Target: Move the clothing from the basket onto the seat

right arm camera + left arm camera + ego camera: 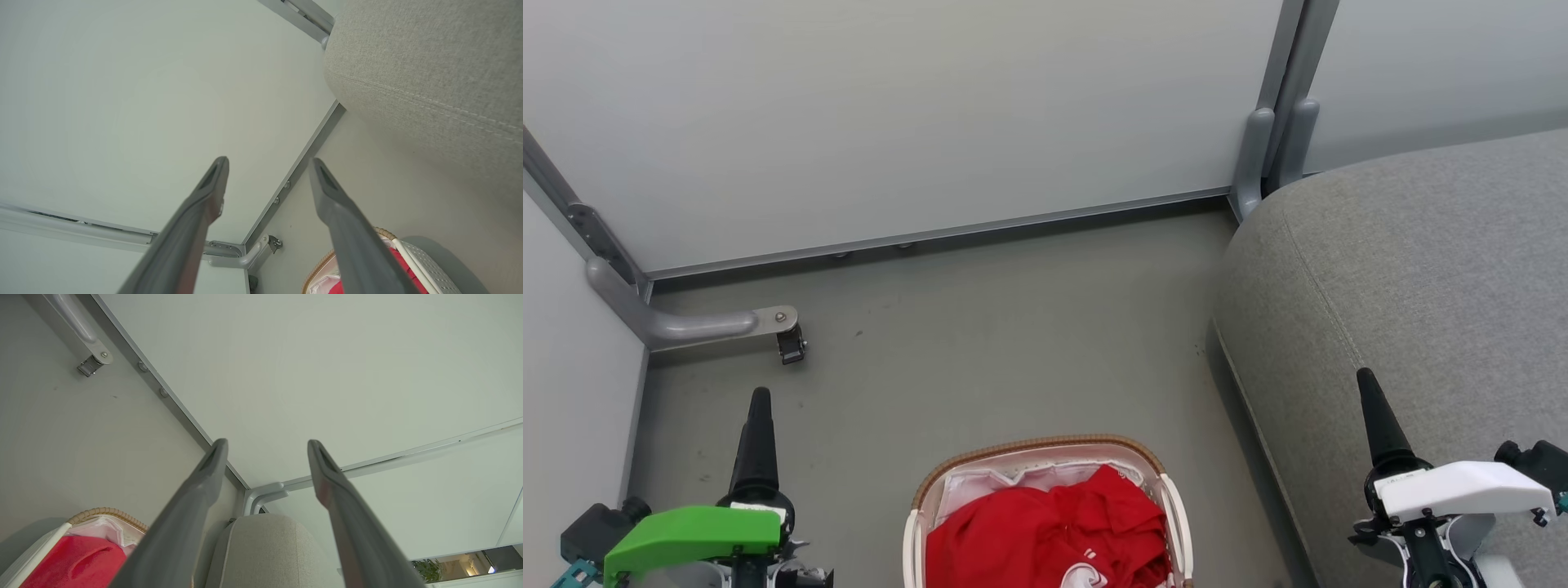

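The red clothing (1049, 531) lies bunched in the white basket (1037, 451) with its brown woven rim, at the bottom middle of the head view; a white logo shows on it. The grey seat (1405, 278) rises to the right of the basket. My left gripper (760, 400) hangs over the floor to the left of the basket, and my right gripper (1365, 384) is over the seat's near edge. In the left wrist view my left gripper (267, 446) stands open and empty, with the clothing (77, 561) at lower left. My right gripper (267, 163) is open too, holding nothing.
Pale partition walls (915, 106) enclose the grey floor (980, 343). A grey metal foot with a small caster (791, 345) juts from the left corner. A grey post (1262, 155) stands at the corner behind the seat.
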`<state>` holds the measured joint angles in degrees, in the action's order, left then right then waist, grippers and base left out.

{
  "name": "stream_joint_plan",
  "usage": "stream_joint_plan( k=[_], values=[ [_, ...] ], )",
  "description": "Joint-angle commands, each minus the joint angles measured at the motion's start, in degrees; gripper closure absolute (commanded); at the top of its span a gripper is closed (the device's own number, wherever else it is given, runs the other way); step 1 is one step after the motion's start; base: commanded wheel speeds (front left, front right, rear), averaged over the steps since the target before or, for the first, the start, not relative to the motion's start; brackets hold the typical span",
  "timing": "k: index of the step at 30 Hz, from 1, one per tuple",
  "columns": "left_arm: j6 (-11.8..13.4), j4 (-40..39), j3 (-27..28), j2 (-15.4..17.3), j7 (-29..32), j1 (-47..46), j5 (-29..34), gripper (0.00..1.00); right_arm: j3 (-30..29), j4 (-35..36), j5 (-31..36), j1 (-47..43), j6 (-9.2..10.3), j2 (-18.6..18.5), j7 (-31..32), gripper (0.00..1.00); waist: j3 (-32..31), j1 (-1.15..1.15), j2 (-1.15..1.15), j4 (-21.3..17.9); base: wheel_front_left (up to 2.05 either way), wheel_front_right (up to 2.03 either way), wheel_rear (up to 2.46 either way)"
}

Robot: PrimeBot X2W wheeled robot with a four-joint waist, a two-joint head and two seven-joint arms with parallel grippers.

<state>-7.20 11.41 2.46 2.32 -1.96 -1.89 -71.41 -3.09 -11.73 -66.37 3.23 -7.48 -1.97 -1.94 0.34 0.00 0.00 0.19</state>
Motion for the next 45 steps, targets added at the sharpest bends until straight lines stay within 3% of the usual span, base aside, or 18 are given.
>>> stream_joint_plan(
  k=[1,23,45],
  values=[
    [0.1,-1.2,-0.2,0.3,-0.7,-0.1,2.7,0.0,0.3,1.4,2.7,0.3,-0.01,-0.5,-0.7,0.0,0.0,0.0,0.0,0.0,0.0,0.0,0.0],
    [2.0,-2.5,-3.4,0.5,-4.8,1.6,24.9,0.0,3.4,2.4,22.1,-0.2,-0.01,-0.7,-4.8,0.0,0.3,0.0,0.0,0.2,0.0,0.0,0.0],
    [3.1,0.0,-6.3,0.6,-8.1,2.3,37.3,0.0,6.4,0.9,36.2,-0.4,-0.01,-0.8,-8.1,0.0,0.6,0.0,0.0,0.4,0.0,0.0,0.0]
  ],
)
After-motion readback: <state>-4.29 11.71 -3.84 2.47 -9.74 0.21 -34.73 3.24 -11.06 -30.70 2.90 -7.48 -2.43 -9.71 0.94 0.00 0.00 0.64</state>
